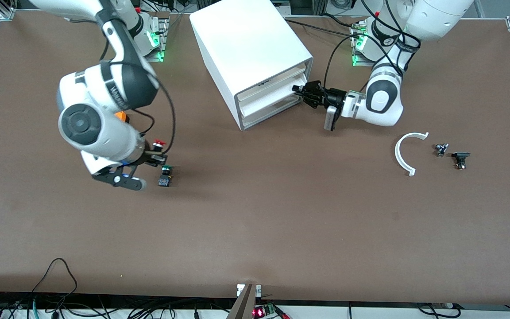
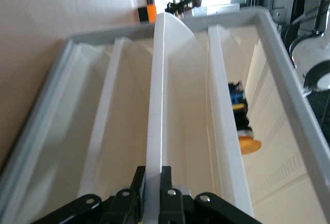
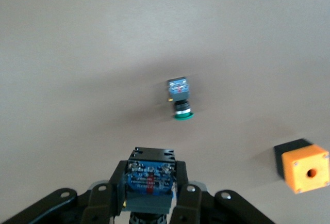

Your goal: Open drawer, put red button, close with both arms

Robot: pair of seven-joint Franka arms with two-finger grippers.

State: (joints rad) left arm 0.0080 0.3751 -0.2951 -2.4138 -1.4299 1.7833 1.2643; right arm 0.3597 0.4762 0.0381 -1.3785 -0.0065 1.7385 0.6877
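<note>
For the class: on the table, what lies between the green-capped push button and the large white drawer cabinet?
Nothing: in the front view, only bare brown table runs from the green-capped push button to the large white drawer cabinet.

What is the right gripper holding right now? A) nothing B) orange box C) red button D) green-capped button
C: the right gripper is shut on the red button, blue-and-black body between its fingers; the green-capped button and orange box lie apart on the table.
</note>
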